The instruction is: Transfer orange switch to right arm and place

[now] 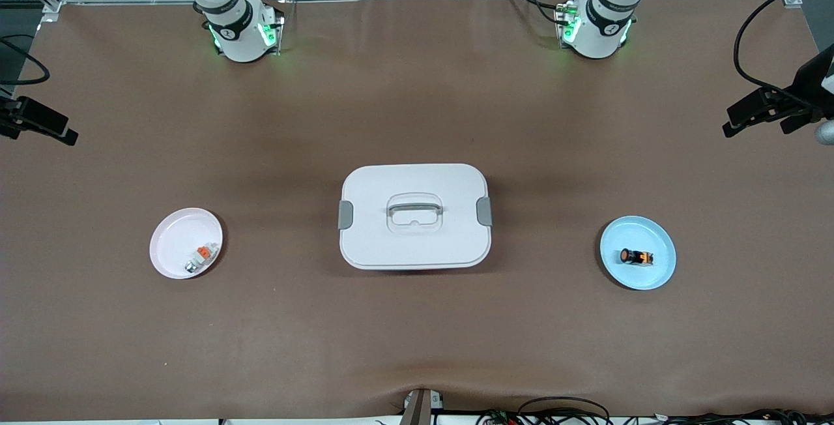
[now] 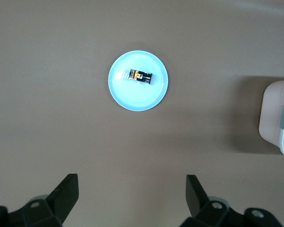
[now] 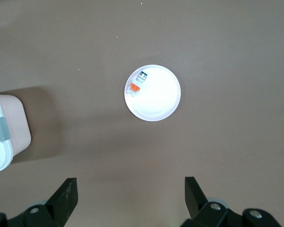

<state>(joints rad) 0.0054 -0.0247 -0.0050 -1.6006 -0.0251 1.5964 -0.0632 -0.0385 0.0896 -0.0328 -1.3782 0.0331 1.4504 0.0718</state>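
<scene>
right gripper (image 3: 128, 198): jaws apart, empty, high over the white plate (image 1: 171, 262) with the grey-white piece (image 1: 201, 257) — this arm waits.
white lidded box (image 1: 415, 215): mid-table, between the two plates.
orange switch (image 1: 636, 257): lying on its side in the blue plate (image 1: 659, 273) at the left arm's end; long axis runs along the table's length, orange face toward the box.
left gripper (image 2: 132, 196): jaws apart, empty, high above the table beside that plate (the nearer arm) — judged first to descend.
</scene>
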